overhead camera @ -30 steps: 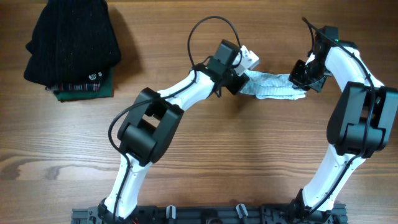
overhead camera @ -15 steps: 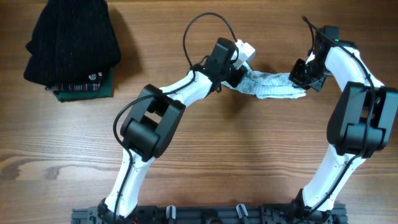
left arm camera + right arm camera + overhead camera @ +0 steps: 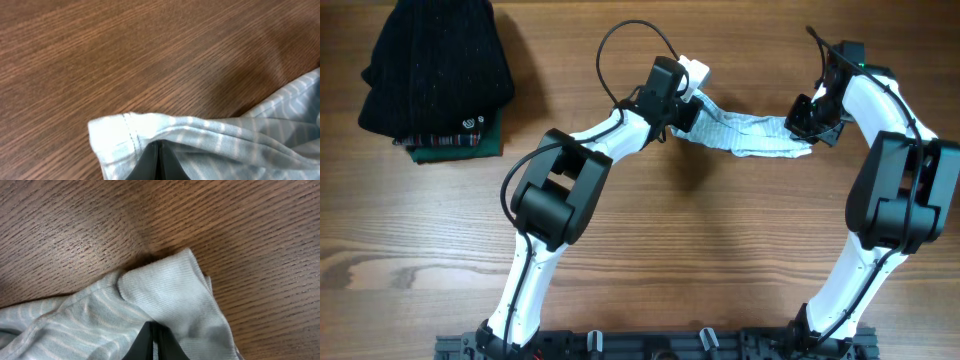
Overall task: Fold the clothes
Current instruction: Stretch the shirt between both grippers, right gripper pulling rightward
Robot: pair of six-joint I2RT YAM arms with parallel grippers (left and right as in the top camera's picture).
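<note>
Both left gripper (image 3: 158,153) and right gripper (image 3: 152,333) clamp end hems of the thin pale blue-white striped garment (image 3: 752,138), seemingly limp and light.

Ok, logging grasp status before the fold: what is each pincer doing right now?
Left pincer: closed on the striped garment.
Right pincer: closed on the same garment's other end.

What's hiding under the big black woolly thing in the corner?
A dark green garment with plaid trim peeks out below the black knit garment. Most of it is covered, so anything else beneath cannot be seen.
</note>
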